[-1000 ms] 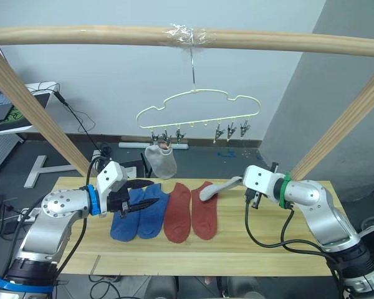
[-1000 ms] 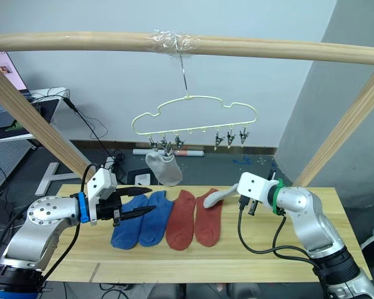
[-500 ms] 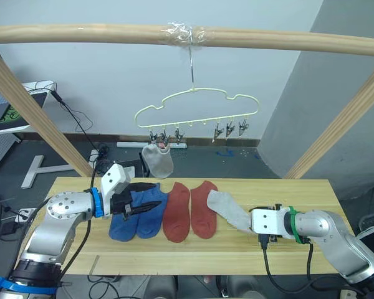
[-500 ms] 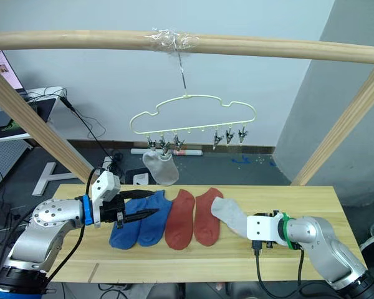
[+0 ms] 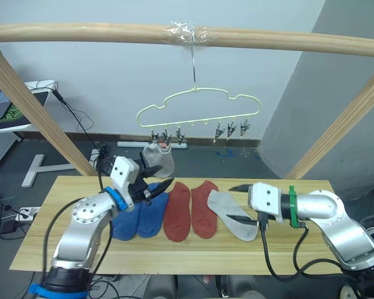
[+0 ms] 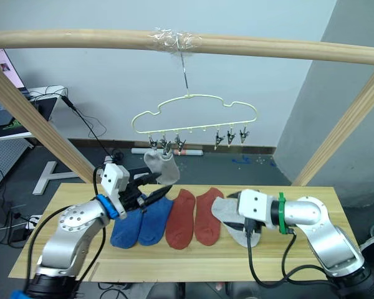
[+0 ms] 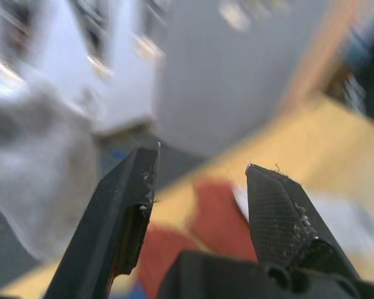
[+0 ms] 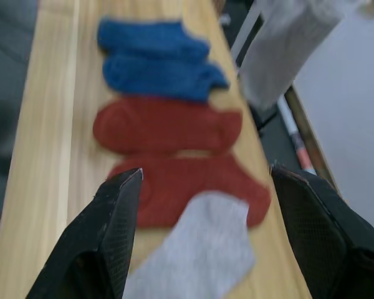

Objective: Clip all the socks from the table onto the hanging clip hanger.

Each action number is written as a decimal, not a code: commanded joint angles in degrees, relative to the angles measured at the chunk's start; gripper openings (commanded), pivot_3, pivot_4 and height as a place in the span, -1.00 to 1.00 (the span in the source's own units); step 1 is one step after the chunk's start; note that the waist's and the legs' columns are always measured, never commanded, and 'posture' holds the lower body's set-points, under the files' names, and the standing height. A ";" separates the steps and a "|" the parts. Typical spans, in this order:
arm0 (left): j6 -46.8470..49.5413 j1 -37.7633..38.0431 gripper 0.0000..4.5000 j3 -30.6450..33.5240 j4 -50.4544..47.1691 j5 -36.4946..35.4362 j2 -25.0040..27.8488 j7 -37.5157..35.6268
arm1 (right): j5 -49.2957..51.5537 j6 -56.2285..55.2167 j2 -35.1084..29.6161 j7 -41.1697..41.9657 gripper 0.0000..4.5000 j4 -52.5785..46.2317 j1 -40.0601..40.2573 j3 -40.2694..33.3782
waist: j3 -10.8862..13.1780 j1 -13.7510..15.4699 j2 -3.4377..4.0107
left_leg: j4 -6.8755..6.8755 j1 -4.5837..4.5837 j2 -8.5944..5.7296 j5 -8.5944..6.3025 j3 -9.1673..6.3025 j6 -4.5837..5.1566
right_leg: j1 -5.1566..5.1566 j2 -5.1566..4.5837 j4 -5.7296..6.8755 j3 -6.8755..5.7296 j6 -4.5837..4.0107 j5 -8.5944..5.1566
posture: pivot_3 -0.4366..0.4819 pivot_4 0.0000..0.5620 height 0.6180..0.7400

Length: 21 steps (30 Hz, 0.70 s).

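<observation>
The pale-yellow clip hanger [image 5: 196,106] hangs from the top pole, with one light grey sock [image 5: 159,159] clipped at its left end. On the table [image 5: 68,249] lie two blue socks [image 5: 137,215], two rust-red socks [image 5: 190,210] and a second light grey sock [image 5: 232,213]. My left gripper [image 5: 157,184] is open, raised over the blue socks just below the hanging sock [image 7: 37,180]. Open too, my right gripper [image 5: 239,202] has its fingers above and beside the flat grey sock [image 8: 199,249], holding nothing.
A round wooden pole frame [image 5: 112,32] spans the top, and its slanted legs [image 5: 37,109] come down at both table ends. Cables run from both arms across the table's front. Bare wood lies at the table's left and right ends.
My right gripper held the grey sock, opened and left it flat on the table. My left gripper turned toward the hanging sock.
</observation>
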 commanded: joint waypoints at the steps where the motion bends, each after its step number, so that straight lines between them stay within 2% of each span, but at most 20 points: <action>1: -3.12 -1.25 0.14 0.73 -1.42 3.49 -2.24 6.73 | 0.98 0.63 0.90 -2.08 0.51 -1.89 -1.95 -0.73 | 0.00 0.00 0.00 | -0.01 0.00 -0.01 0.00 0.00 0.00 | 0.00 0.00 -0.01 0.01 0.00 0.00 | -0.03 -0.40 0.50; 3: -4.40 -2.19 0.14 0.38 -0.25 4.96 -4.52 10.26 | 0.73 0.37 2.19 -3.69 0.51 -1.51 -3.24 -0.41 | 0.00 0.05 0.00 | -0.04 0.01 -0.03 0.00 0.03 0.00 | 0.00 -0.04 -0.03 0.03 0.00 0.00 | -0.03 -0.40 0.50; 12: -8.45 -4.30 0.14 -0.44 3.65 7.90 -8.70 15.70 | 4.08 3.53 9.17 -9.22 0.51 -0.70 -8.41 -1.46 | 0.00 -0.01 0.00 | -0.07 0.01 -0.03 0.00 0.01 -0.01 | -0.01 -0.03 -0.01 0.00 -0.01 0.01 | -0.03 -0.40 0.50; 21: -13.22 -8.86 0.14 -1.86 12.18 9.93 -12.14 18.79 | 4.72 4.12 9.55 -10.15 0.51 -1.03 -8.86 -0.60 | 0.00 0.15 0.00 | -0.07 -0.07 -0.07 0.00 -0.04 -0.01 | -0.01 -0.07 -0.04 -0.07 0.00 0.02 | -0.05 -0.40 0.50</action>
